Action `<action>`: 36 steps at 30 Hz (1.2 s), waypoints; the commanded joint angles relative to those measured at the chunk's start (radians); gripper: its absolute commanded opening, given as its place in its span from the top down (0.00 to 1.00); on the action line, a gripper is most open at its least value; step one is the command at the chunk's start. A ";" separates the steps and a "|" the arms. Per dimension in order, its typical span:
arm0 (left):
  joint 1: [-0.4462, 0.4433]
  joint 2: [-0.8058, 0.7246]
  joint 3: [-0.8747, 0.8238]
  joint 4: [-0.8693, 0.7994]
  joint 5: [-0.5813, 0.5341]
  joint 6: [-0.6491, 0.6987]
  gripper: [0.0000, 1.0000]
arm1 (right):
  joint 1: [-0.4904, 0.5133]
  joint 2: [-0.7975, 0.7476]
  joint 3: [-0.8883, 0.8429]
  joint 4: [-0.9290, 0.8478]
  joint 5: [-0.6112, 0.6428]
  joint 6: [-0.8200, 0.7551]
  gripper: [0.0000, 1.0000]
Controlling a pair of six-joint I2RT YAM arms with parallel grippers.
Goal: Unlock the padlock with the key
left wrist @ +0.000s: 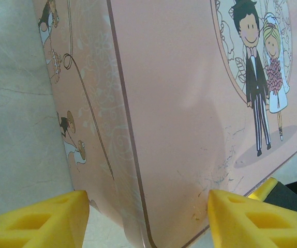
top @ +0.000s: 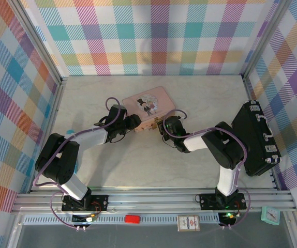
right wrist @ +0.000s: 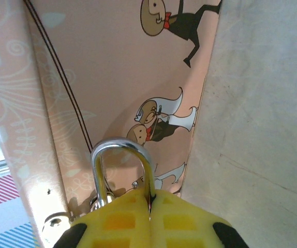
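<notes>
steadying step: the right gripper (right wrist: 149, 219) was clamped shut on the small silver-shackled padlock (right wrist: 120, 142) at the pink metal tin's (left wrist: 179, 103) front. the left gripper (left wrist: 146, 219) gaped wide around its corner. next, probably, the key needed aligning with the keyhole.

Bright even light, soft shadows, blurred foreground, glint on padlock (right wrist: 98, 173)
</notes>
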 commanded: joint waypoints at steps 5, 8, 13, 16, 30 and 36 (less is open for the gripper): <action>-0.010 0.024 -0.001 -0.057 -0.021 -0.004 0.38 | -0.029 -0.051 -0.032 0.035 0.039 0.008 1.00; -0.009 0.022 0.008 -0.072 -0.024 0.002 0.38 | -0.040 -0.077 -0.043 0.009 0.042 -0.003 1.00; -0.010 0.013 0.010 -0.087 -0.036 0.007 0.37 | -0.064 -0.111 -0.065 -0.024 0.031 -0.014 1.00; -0.010 0.006 0.011 -0.095 -0.042 0.009 0.36 | -0.076 -0.131 -0.087 -0.038 0.026 -0.024 1.00; 0.025 -0.076 0.015 -0.123 -0.017 0.071 0.32 | -0.113 -0.281 -0.107 -0.243 -0.006 -0.212 1.00; 0.081 -0.194 -0.036 -0.136 -0.008 0.154 0.29 | -0.142 -0.426 -0.075 -0.499 -0.017 -0.438 1.00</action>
